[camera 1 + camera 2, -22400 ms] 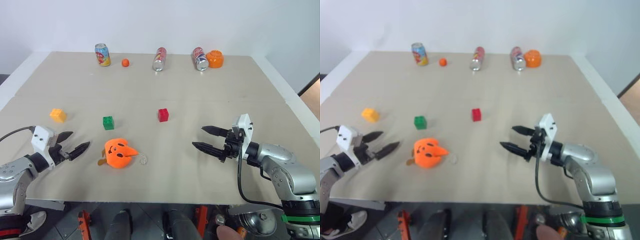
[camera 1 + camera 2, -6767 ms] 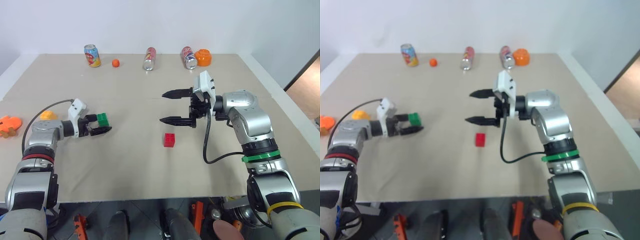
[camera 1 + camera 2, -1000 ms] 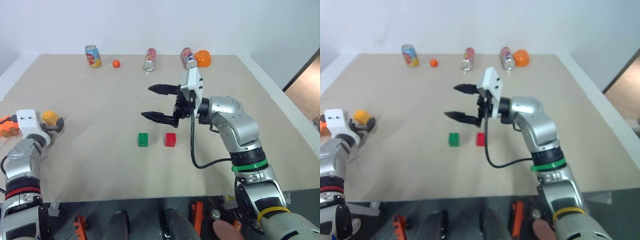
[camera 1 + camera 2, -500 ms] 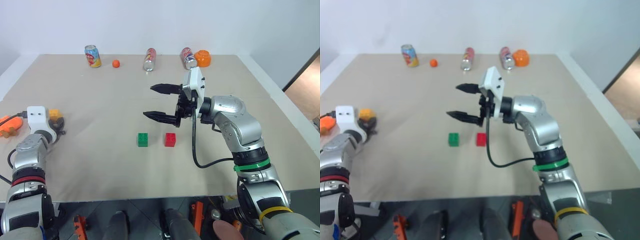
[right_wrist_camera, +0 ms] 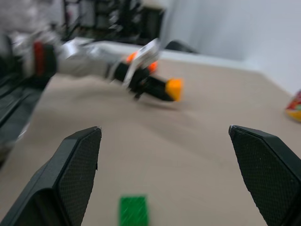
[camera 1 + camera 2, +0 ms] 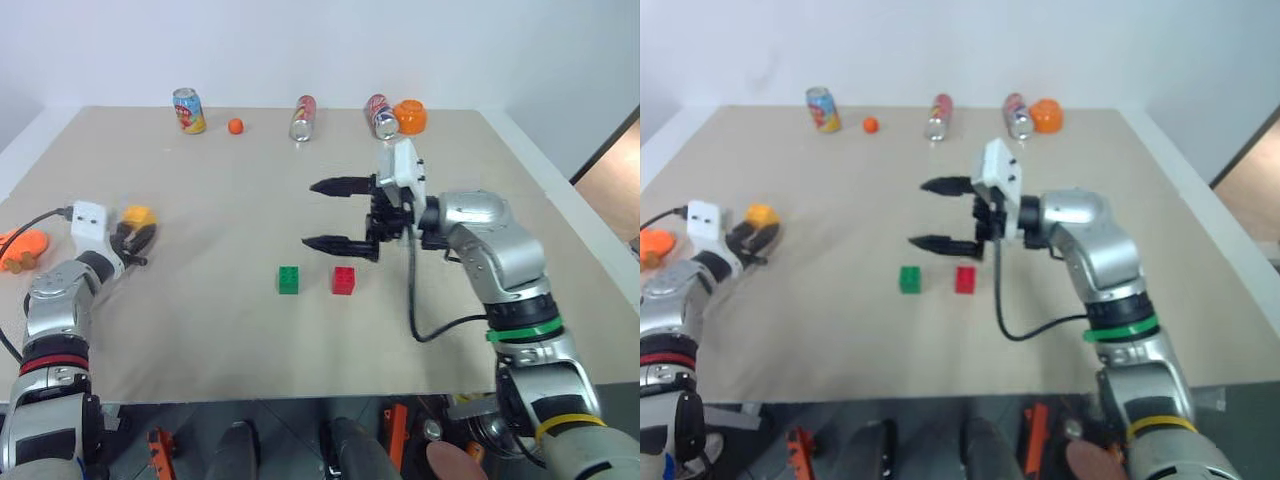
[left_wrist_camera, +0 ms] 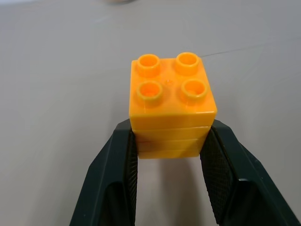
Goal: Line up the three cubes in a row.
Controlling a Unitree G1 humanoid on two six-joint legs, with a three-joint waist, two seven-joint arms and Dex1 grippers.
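Fingers of my left pincer (image 7: 169,155) have just closed on the yellow-orange cube (image 7: 170,104) and lifted it off the surface (image 6: 200,330) (right pincer (image 6: 338,214) gapes wide above the green cube (image 6: 289,280) and red cube (image 6: 344,280)), leaving only its place beside that pair.

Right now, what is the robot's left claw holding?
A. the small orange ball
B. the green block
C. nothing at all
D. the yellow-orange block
D. In the left wrist view the left gripper's two black fingers press against both sides of the yellow-orange block, while the green block sits on the table beside the red one.
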